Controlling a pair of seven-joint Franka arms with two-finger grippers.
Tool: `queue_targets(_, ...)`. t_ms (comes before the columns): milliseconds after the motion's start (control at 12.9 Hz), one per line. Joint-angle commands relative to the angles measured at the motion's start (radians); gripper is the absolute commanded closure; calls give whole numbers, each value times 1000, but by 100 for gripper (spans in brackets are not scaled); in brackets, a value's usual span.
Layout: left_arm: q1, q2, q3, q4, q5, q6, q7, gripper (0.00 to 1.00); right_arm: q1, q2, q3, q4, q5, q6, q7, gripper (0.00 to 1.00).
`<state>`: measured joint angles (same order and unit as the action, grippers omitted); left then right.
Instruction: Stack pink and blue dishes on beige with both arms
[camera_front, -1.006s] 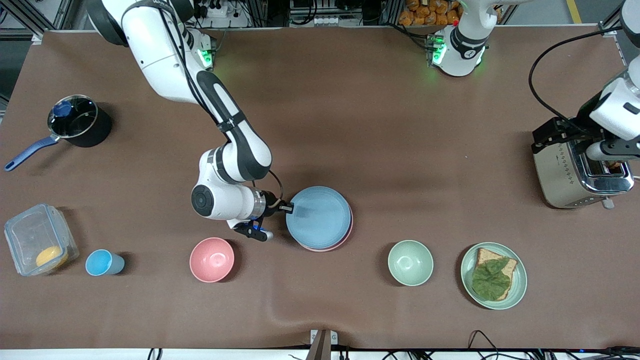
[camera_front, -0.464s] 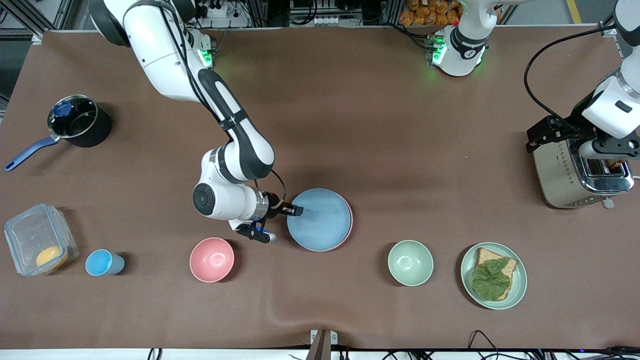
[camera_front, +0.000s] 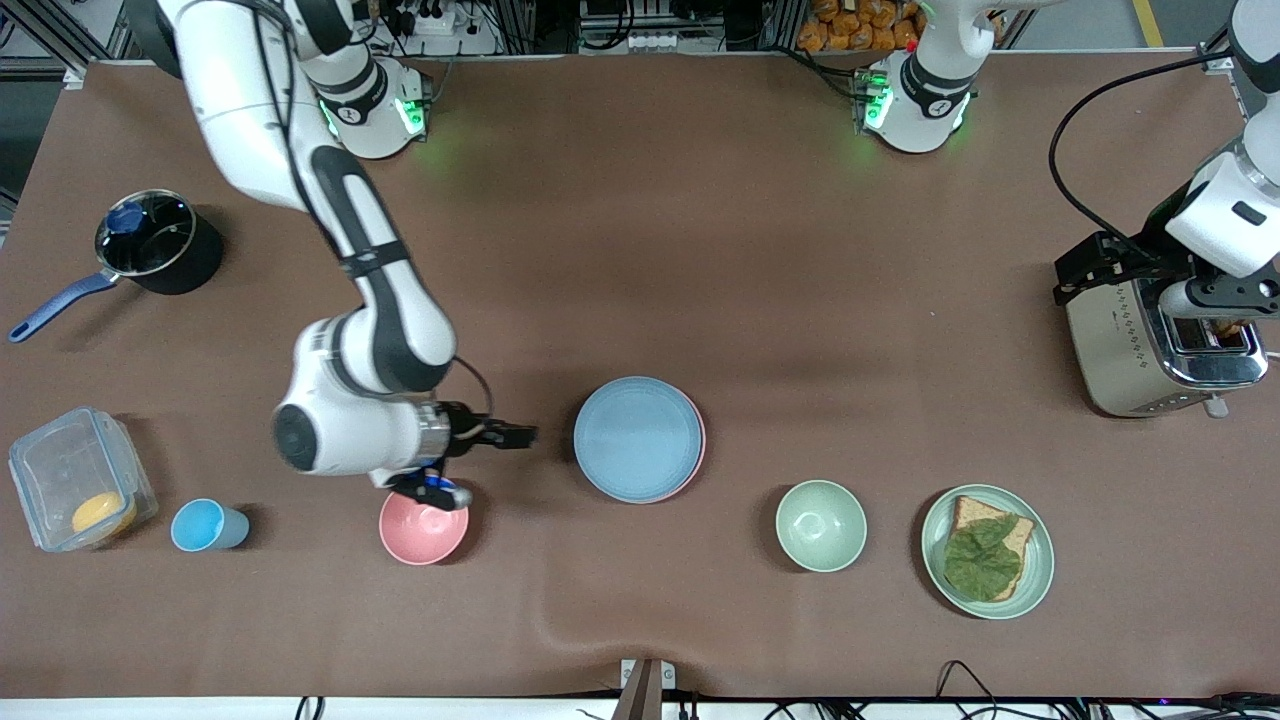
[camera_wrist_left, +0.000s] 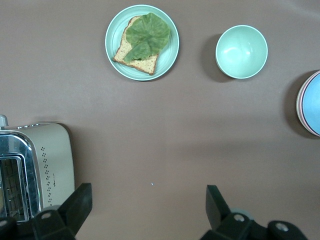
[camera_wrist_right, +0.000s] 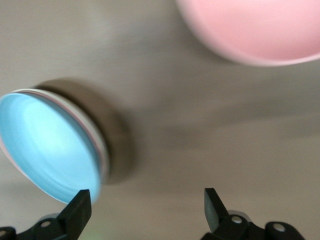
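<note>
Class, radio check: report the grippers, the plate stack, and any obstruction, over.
Right gripper open, empty, beside the stack. Left gripper open, waiting over the toaster. Blue plate on pink plate; beige rim visible underneath. Nothing blocking.

this looks like a robotics lab set up as a mock kitchen. two white jointed arms are bolted at the edge of a desk (camera_front: 760, 250) covered in brown cloth, their bases lit green. aluminium framing, power strips and loose cables line the edge by the bases. kitchen props sit on the cloth: a toaster (camera_front: 1150, 345), a saucepan (camera_front: 150, 245), bowls, a sandwich plate (camera_front: 987, 550). the orange packets above the desk's edge are possibly snacks.
</note>
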<state>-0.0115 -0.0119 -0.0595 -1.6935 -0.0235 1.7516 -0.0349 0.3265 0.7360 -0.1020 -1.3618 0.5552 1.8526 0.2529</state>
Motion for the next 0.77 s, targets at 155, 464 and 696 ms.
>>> queue_targets(155,7,-8,1,3,0,-6,10,0,-177,-96,-22,-33,-173,-200,-193,0)
queue_targets(464,5,6,4,6,0,-32,10,0,-257,-148,-22,-39,-368,-259,-280,0)
queue_targets(696,15,6,4,9,2,-34,10,0,-250,-277,-21,-109,-500,-256,-278,0)
